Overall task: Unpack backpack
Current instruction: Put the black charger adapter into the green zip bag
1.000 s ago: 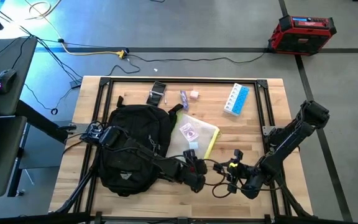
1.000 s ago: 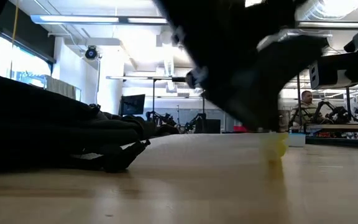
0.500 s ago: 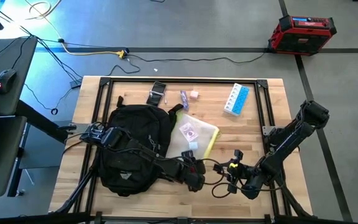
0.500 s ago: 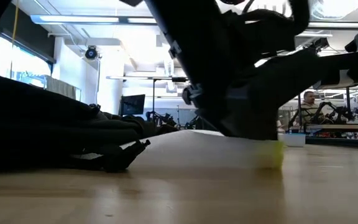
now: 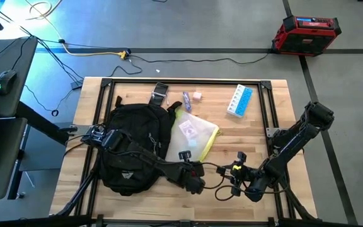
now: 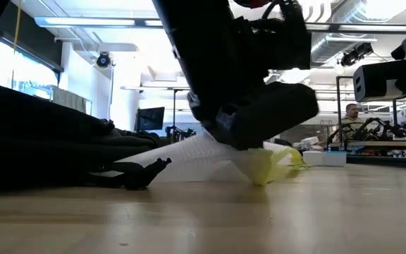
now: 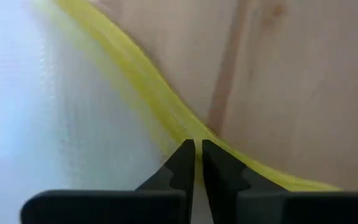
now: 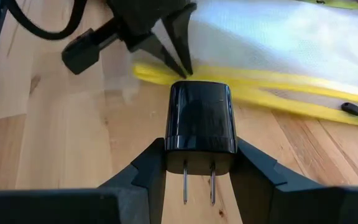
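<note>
Item, backpack (image 5: 134, 148): on counter (image 5: 257, 135), partly under my left arm. Left end effector (image 7: 194, 155) pinches pouch (image 5: 194, 135) trim; contents indistinct. Right end effector (image 8: 199, 163) grips charger (image 8: 199, 124). Pillbox (image 5: 239, 101) apart.

Both arms are dark, jointed and boxy, with black cables looping along their links. The left gripper (image 7: 195, 163) has two slim, black, pointed fingers. The right gripper (image 8: 199, 163) has broader matt-black fingers on a flat black bar; a yellow-green mark shows near its wrist.
</note>
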{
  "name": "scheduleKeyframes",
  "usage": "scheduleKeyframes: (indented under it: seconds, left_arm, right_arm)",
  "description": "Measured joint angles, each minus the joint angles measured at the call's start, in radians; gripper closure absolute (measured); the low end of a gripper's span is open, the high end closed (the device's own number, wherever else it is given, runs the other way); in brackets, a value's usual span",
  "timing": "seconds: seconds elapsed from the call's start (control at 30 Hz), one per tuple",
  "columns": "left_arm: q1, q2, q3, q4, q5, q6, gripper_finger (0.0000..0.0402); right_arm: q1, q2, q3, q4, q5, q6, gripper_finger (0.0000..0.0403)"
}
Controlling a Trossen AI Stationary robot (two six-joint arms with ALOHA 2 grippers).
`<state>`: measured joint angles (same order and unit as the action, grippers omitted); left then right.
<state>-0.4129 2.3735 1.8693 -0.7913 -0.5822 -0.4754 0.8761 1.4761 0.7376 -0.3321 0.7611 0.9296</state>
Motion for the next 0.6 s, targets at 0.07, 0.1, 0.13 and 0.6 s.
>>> scheduleKeyframes:
  seconds: [0.07,0.1,0.13,0.6]
  left_arm:
    - [-0.005,0.0,0.024,-0.037,-0.031,-0.006,0.04]
    - [-0.009,-0.001,0.036,-0.059,-0.052,-0.014,0.04]
    - [-0.012,-0.002,0.048,-0.075,-0.072,-0.018,0.04]
    - [-0.016,-0.005,0.097,0.066,0.01,0.114,0.0351]
  right_arm:
    - [0.0,0.0,0.0,0.0,-0.001,-0.006,0.0285]
    - [0.0,0.0,0.0,0.0,-0.002,-0.006,0.0285]
    - [0.0,0.0,0.0,0.0,-0.002,-0.006,0.0285]
    - [0.0,0.0,0.0,0.003,-0.003,-0.006,0.0285]
